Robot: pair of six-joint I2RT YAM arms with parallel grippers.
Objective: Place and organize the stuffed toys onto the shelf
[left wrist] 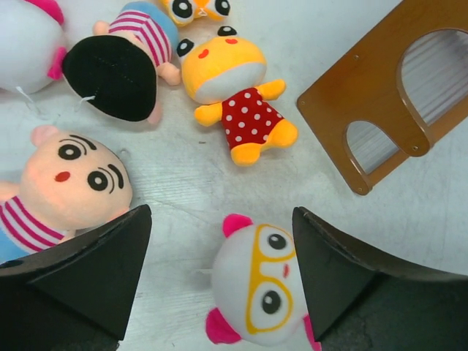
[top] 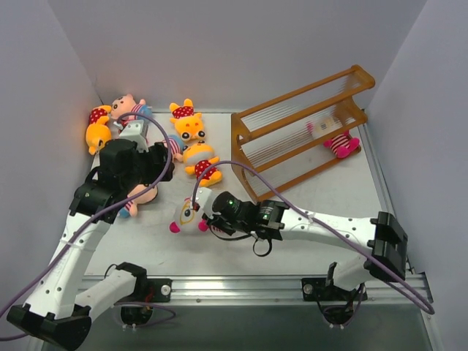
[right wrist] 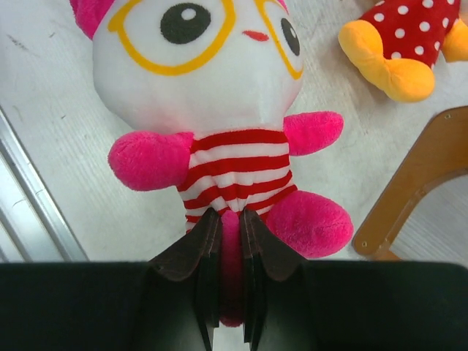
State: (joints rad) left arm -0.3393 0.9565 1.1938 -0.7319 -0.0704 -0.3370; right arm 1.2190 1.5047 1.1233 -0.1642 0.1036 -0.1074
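My right gripper is shut on the lower body of a white-faced stuffed toy with yellow glasses, magenta limbs and a red striped shirt. In the top view the toy lies at the table's middle, left of that gripper. My left gripper is open and empty, held above the table; the same toy's head shows between its fingers. The shelf stands at the back right with one magenta striped toy on it. Yellow bears and peach-faced boys lie at the back left.
A peach-faced boy, a face-down black-haired boy and a yellow bear lie near my left gripper. The shelf's brown end panel is close to the right of the held toy. White walls enclose the table.
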